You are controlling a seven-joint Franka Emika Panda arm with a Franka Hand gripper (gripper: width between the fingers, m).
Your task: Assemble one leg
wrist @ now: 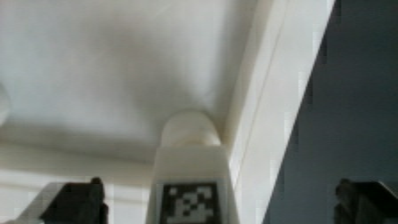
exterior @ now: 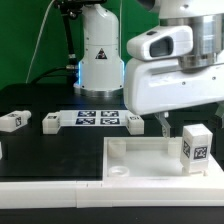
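Note:
A white leg (exterior: 195,148) stands upright on the large white tabletop piece (exterior: 140,160), toward the exterior view's right, with its marker tag facing the camera. My gripper (exterior: 188,124) hangs just above it, open. In the wrist view the leg (wrist: 191,165) rises between my two dark fingertips (wrist: 75,202), with a clear gap on each side, so the gripper (wrist: 222,205) touches nothing. Whether the leg sits in a corner socket cannot be told.
Three more white legs lie on the black table behind the tabletop piece: one (exterior: 12,122) at the left edge, one (exterior: 52,122) beside it, one (exterior: 134,122) in the middle. The marker board (exterior: 98,119) lies between them. The robot base (exterior: 98,60) stands behind.

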